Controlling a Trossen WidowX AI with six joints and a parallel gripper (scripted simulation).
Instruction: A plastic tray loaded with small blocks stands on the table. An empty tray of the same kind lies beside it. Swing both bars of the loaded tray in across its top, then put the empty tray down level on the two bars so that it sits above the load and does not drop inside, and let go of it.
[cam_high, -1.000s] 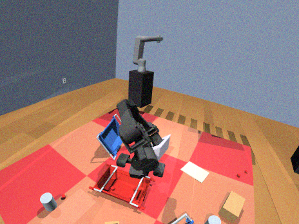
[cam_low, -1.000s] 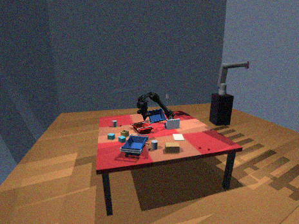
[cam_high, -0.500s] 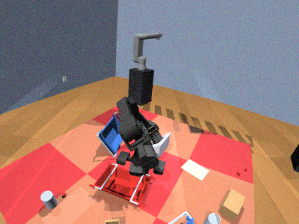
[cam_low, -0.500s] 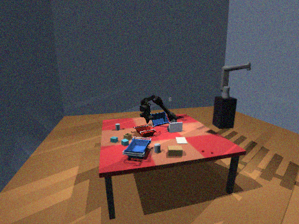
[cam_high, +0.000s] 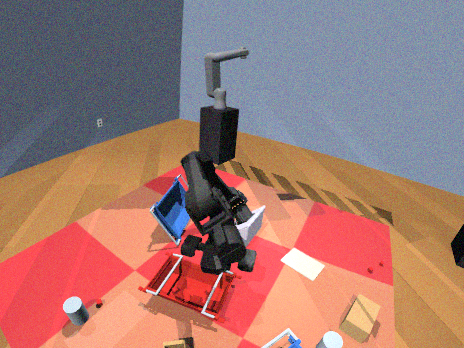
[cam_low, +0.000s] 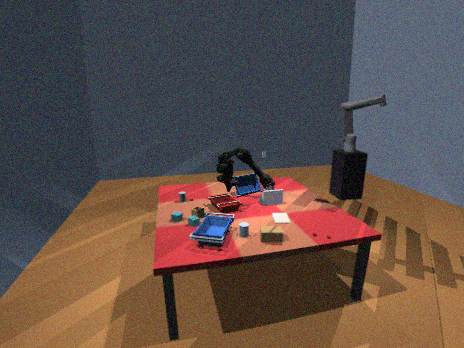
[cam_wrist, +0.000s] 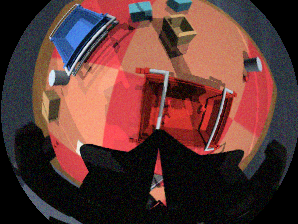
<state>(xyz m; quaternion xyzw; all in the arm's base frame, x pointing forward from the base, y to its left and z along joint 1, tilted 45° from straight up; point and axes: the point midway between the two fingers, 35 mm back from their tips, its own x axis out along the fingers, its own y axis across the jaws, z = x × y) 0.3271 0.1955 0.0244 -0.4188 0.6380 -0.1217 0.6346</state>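
The red tray (cam_high: 175, 302) (cam_wrist: 197, 84) stands on the table with small dark red blocks inside. Both of its pale bars lie across its top, one near each end: one bar (cam_high: 169, 275) (cam_wrist: 218, 122) and the other bar (cam_high: 213, 293) (cam_wrist: 163, 100). A blue tray (cam_low: 214, 226) (cam_wrist: 76, 32) with pale bars stands near the front and looks empty. Another blue tray (cam_high: 172, 212) (cam_low: 248, 185) is tilted steeply at the back. My gripper (cam_wrist: 159, 132) is shut and empty, above the red tray's arm side; its tips are hidden in the top view.
A white upright stand (cam_high: 252, 225) (cam_low: 272, 196) is beside the arm. A pale card (cam_high: 302, 263), a tan block (cam_high: 361, 317) (cam_wrist: 51, 105), grey cylinders (cam_high: 76, 310) (cam_low: 243, 229), an open tan box (cam_wrist: 179, 32) and teal blocks (cam_low: 176, 216) (cam_wrist: 140, 11) are around the trays.
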